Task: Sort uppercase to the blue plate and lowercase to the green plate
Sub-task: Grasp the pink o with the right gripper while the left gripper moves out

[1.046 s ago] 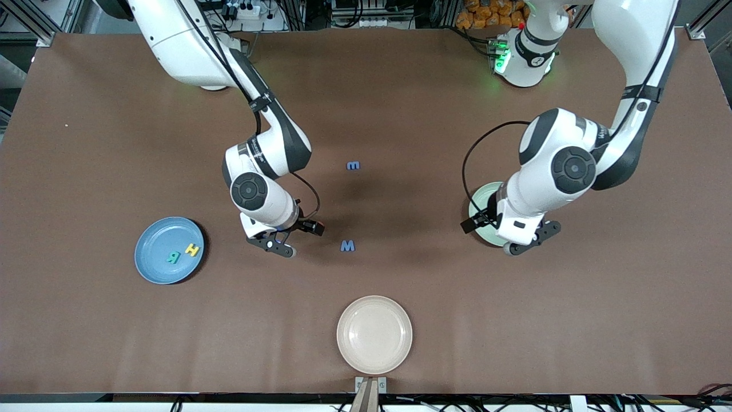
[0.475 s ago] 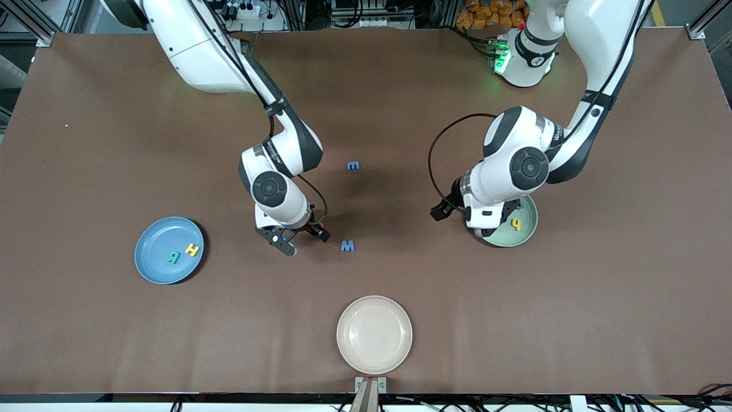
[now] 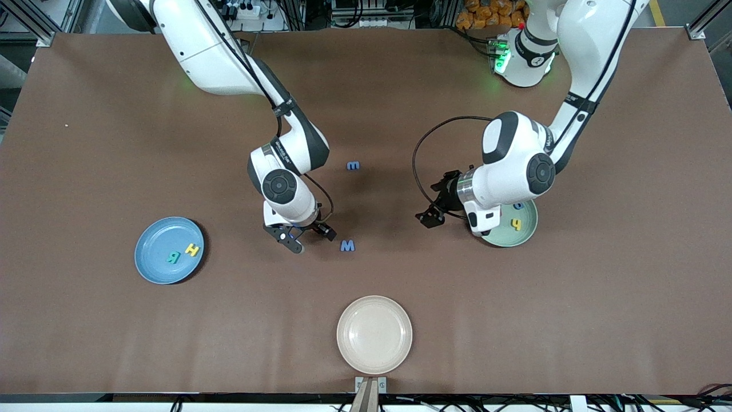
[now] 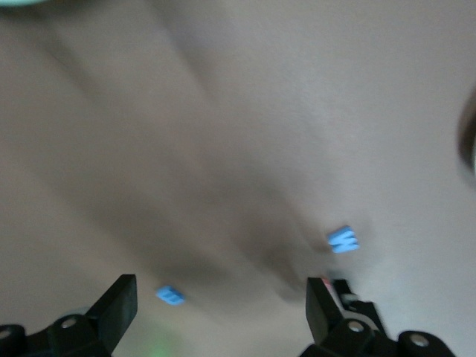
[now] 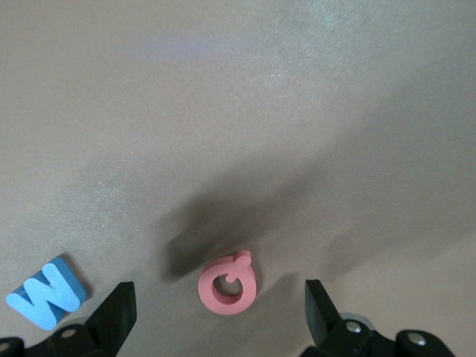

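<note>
We've got the right gripper (image 5: 219, 312) hanging wide open over the red Q (image 5: 229, 283), just beside the big blue W (image 3: 347, 245), while the left gripper (image 4: 222, 305), open too, sits by the green plate (image 3: 527, 233).

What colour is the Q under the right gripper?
Red, pinkish: the Q shows best in the right wrist view.

We take this for a robotics lab. Two white robot arms (image 3: 286, 171) are bolted along one edge of a wide brown-covered table (image 3: 114, 343). Along that edge we see aluminium framing (image 3: 34, 23), a power strip (image 3: 246, 10) with plugs, loose cables, and a green status light (image 3: 503, 57) glowing at one arm's base. Foam letters and plastic plates serve as test props.
</note>
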Controlling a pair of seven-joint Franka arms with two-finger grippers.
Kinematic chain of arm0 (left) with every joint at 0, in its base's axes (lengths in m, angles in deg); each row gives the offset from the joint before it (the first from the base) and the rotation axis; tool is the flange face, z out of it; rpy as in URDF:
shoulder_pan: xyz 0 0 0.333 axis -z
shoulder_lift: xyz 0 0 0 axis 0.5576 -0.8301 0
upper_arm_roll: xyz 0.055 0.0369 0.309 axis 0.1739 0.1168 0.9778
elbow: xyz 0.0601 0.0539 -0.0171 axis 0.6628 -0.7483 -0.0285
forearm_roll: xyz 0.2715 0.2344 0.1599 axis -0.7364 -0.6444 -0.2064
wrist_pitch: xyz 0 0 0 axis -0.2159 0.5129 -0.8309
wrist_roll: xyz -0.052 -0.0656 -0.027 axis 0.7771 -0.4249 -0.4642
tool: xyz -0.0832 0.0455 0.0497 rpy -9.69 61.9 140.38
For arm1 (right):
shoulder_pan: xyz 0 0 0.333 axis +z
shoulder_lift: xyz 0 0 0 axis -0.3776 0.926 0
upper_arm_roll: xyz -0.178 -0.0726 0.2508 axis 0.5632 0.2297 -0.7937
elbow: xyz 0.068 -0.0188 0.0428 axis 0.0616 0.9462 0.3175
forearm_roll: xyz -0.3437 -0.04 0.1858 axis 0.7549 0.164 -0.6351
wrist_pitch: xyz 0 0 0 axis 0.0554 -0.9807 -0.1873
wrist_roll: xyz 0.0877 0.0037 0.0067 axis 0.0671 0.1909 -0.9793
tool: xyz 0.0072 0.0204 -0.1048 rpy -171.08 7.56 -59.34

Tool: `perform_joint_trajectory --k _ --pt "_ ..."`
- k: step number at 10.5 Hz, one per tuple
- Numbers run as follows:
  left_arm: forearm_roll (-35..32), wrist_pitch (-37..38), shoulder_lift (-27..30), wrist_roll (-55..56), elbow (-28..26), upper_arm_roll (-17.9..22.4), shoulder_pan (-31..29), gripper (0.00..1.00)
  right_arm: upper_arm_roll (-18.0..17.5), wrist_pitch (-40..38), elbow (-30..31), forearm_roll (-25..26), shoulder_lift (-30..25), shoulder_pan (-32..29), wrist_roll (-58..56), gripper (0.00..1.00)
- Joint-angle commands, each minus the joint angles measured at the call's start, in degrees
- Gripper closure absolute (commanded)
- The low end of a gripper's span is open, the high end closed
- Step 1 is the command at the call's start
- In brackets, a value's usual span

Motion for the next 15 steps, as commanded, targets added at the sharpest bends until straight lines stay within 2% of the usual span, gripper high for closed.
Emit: perform_joint_trajectory --k 1,4,9,10,11,12,15 --pt "6.7 -4.0 -2.0 -1.0 0.6 0.3 2.3 0.00 0.4 1.5 1.4 1.3 -0.3 0.6 1.6 0.00" --pt "19.1 -5.6 -5.1 -7.6 0.5 0.5 6.2 0.00 0.5 2.4 2.4 1.4 -0.4 1.3 1.6 0.00" --pt "36.6 -5.6 -6.7 -7.9 -0.3 0.6 7.9 0.00 0.7 3.5 3.6 2.6 -0.6 1.4 1.6 0.00" --pt "39.8 -5.8 -7.4 -8.4 -0.3 0.6 8.9 0.00 0.7 3.5 3.7 3.5 -0.6 1.4 1.6 0.37" --pt "40.2 -6.3 -8.1 -8.6 -0.1 0.6 9.7 0.00 0.7 3.5 3.6 4.4 -0.6 1.4 1.6 0.81" --pt "40.3 -6.8 -9.5 -8.7 0.3 0.7 11.0 0.00 0.7 3.5 3.6 4.5 -0.7 1.4 1.6 0.99" --pt "41.0 -7.6 -12.1 -13.4 0.5 1.4 15.2 0.00 0.7 3.8 3.6 4.5 -0.7 1.4 1.6 1.00"
